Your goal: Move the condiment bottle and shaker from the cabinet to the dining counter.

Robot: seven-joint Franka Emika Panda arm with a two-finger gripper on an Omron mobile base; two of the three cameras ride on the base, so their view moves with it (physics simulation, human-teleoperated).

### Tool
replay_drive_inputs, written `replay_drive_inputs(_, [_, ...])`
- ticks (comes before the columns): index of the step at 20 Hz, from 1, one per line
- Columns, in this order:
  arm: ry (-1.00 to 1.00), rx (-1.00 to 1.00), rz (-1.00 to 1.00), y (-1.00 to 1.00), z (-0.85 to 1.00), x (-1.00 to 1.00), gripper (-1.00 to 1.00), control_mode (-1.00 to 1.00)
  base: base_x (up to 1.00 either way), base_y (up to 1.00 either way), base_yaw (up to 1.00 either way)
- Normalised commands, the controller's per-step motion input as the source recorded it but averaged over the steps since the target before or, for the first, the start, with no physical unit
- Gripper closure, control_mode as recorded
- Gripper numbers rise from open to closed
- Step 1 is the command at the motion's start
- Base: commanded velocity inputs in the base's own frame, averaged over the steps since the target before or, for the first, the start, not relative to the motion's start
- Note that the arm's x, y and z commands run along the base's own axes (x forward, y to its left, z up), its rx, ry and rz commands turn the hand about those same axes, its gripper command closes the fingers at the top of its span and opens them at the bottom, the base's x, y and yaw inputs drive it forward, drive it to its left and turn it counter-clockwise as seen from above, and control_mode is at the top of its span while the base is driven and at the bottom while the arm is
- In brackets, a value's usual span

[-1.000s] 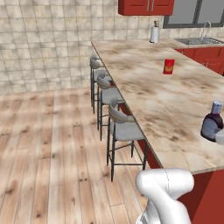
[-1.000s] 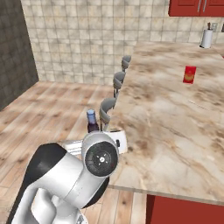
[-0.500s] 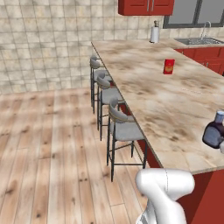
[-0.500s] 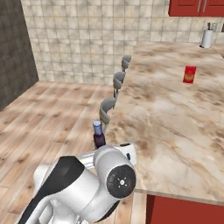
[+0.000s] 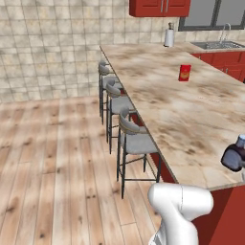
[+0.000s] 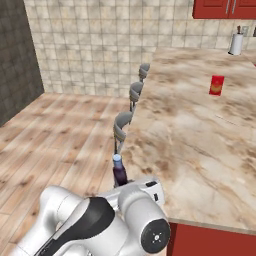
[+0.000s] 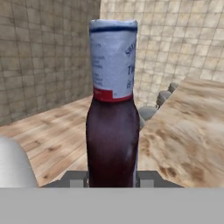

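The condiment bottle (image 7: pixel 112 131), dark with a pale cap, stands upright between my fingers (image 7: pixel 146 178), and my gripper (image 7: pixel 112 179) is shut on its lower body. It hangs by the near end of the dining counter (image 5: pixel 162 95), at the right edge of the left base view (image 5: pixel 234 157). In the right base view the bottle (image 6: pixel 118 172) pokes up behind my arm, just left of the counter's edge (image 6: pixel 200 135). Whether it touches the top I cannot tell. The red cabinet (image 5: pixel 160 7) is far back on the wall, doors closed. The shaker is out of view.
A small red box (image 5: pixel 184 72) stands mid-counter and a paper-towel roll (image 5: pixel 168 37) at its far end. Grey stools (image 5: pixel 131 139) line the counter's left side over wood floor. A sink (image 5: pixel 222 45) lies at the back right.
My arm has swung and brought the bottle lower and closer to the counter's near end. The scene around it has stayed still.
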Motion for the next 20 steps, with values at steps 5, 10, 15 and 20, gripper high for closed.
replay_drive_inputs(5, [-0.01,0.00,0.00,0.00,-0.22,0.12,1.00,-1.00,0.00,0.00,0.00])
replay_drive_inputs(10, [0.00,0.00,0.00,0.00,-0.20,0.24,1.00,-1.00,0.00,0.00,0.00])
replay_drive_inputs(15, [0.00,0.00,0.00,0.00,-0.20,0.28,1.00,-1.00,0.00,0.00,0.00])
replay_drive_inputs(20, [0.00,0.00,0.00,0.00,-0.24,0.29,1.00,-1.00,0.00,0.00,0.00])
